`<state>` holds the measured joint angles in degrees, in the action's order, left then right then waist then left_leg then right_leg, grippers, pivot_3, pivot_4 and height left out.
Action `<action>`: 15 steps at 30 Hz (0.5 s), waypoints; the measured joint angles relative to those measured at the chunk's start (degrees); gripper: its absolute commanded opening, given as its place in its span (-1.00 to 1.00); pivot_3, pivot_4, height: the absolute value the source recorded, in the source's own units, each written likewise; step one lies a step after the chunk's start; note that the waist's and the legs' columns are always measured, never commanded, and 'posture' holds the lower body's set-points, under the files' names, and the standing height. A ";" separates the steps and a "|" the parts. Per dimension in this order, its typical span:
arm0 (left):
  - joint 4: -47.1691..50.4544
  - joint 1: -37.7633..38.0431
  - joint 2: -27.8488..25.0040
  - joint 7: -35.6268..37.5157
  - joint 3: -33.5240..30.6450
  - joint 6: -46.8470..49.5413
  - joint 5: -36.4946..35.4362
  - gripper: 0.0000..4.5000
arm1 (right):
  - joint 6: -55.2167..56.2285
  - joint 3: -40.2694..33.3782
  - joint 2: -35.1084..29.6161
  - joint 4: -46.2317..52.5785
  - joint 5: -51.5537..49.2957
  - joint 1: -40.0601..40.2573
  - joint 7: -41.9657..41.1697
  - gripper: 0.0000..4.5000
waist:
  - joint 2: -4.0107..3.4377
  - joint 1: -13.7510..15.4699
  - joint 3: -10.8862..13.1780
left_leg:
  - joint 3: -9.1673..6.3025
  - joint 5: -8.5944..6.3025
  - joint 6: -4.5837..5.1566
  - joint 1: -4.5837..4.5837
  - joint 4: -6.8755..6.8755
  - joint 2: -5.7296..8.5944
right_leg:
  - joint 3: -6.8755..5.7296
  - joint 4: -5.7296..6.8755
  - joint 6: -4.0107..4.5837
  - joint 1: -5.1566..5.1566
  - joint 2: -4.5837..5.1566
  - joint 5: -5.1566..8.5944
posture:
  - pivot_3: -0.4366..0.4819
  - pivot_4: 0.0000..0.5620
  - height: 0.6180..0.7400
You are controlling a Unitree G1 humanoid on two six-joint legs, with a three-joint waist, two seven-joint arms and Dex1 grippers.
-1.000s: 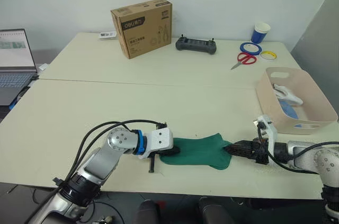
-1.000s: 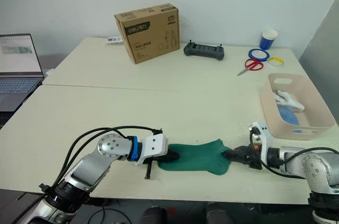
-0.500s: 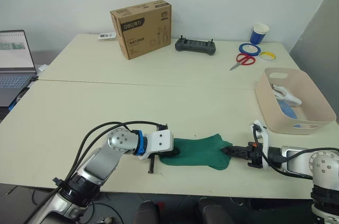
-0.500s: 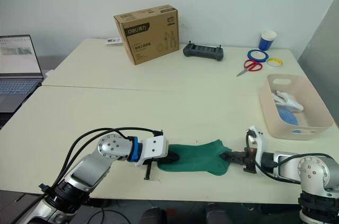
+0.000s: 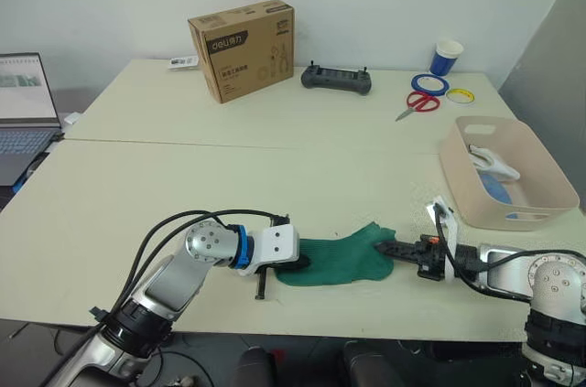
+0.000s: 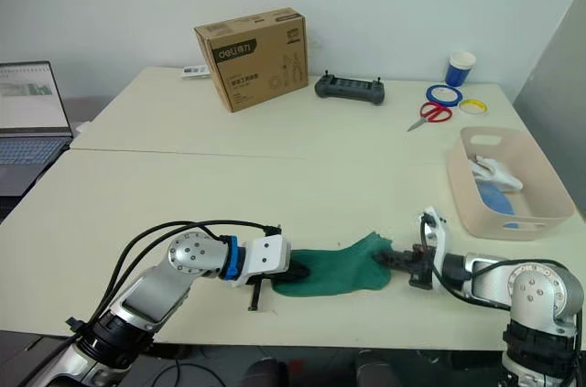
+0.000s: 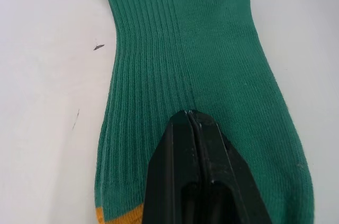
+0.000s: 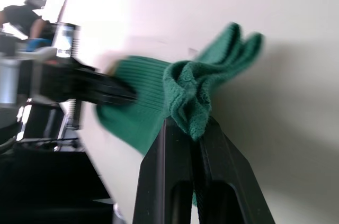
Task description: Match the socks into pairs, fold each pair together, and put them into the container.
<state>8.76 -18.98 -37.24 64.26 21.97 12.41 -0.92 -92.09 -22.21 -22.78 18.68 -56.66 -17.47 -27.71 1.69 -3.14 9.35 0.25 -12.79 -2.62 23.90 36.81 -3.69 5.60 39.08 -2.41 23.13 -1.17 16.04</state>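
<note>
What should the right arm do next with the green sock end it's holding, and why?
Probably carry that end over toward the left gripper. The right gripper is shut on the bunched, lifted end of the green socks, while the left pins the other end flat on the table, so the fold looks only begun.

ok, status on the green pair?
Left end effector shut on green socks, pinning one end to the table. Right end effector shut on the other end, lifting it. Container holds white and blue socks. Path clear.

Both eye views look forward and down over the desk [image 5: 275,167] from the head, sharing the whole scene. Each wrist view looks closely along its gripper at the green sock [image 7: 196,49].
</note>
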 measured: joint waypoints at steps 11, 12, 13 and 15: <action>-0.31 0.02 2.15 -1.12 -0.97 4.76 -2.76 -1.00 | 0.12 8.92 3.97 -3.19 -6.17 -5.38 0.87 -0.99 | -0.01 -0.08 0.01 | -0.02 0.00 0.00 0.07 0.01 0.00 | -0.03 -0.03 -0.01 0.03 0.02 0.00 | -0.05 -0.47 1.00; -0.27 0.05 2.09 -1.13 -1.00 4.86 -2.85 -1.00 | 0.34 9.70 3.81 -3.66 -5.71 -5.71 0.73 -0.99 | -0.02 -0.08 0.01 | -0.02 0.00 0.00 0.07 0.01 0.00 | -0.03 -0.02 -0.01 0.03 0.02 0.00 | -0.05 -0.47 1.00; -0.15 0.14 1.92 -1.13 -1.03 4.88 -2.92 -1.00 | 0.67 10.77 3.42 -4.07 -5.18 -6.00 0.50 -0.99 | -0.01 -0.10 0.01 | -0.03 0.00 0.00 0.06 0.01 0.00 | -0.03 -0.02 0.00 0.04 0.02 0.00 | -0.05 -0.47 1.00; 0.09 0.38 1.33 -1.17 -1.15 4.86 -2.95 -1.00 | 1.73 12.65 2.45 -5.14 -4.64 -6.14 -0.22 -0.99 | -0.02 -0.12 0.01 | -0.03 0.00 0.00 0.07 0.00 0.00 | -0.04 -0.02 0.00 0.04 0.01 0.00 | -0.05 -0.47 1.00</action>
<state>8.85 -18.60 -35.91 63.09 20.83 17.27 -3.87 -90.36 -9.57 -20.34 13.54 -61.30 -23.62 -27.93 1.68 -3.26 9.36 0.22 -12.79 -2.62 23.97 36.81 -3.69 5.56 39.06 -2.41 23.18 -1.16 16.05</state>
